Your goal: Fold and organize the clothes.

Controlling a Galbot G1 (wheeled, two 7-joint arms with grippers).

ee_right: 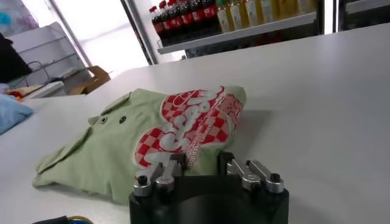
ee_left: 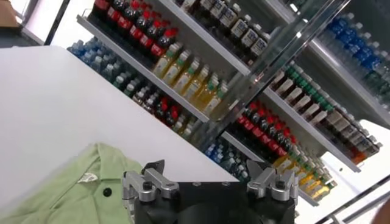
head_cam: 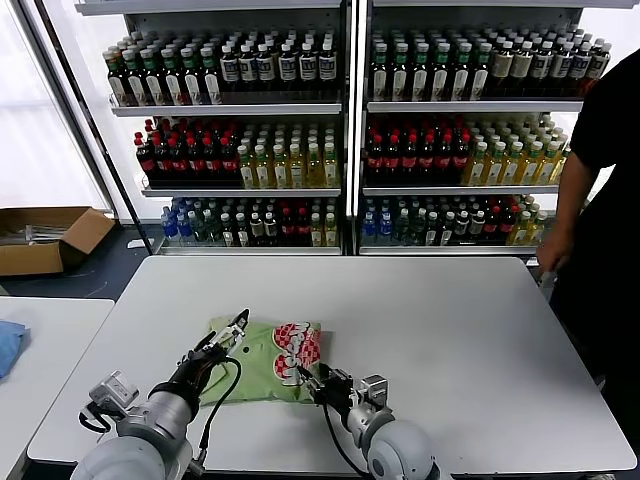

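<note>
The green polo lay folded on the table. My left gripper hovered spread above it; my right gripper was half-closed at its hem, risking a dragged fold.

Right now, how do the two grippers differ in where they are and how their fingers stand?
The left gripper stands open at the green polo's left edge, touching nothing; the right gripper sits at the near edge by the checkered print, fingers narrower, edge between them. Only the right one hovers low over the white table.
</note>
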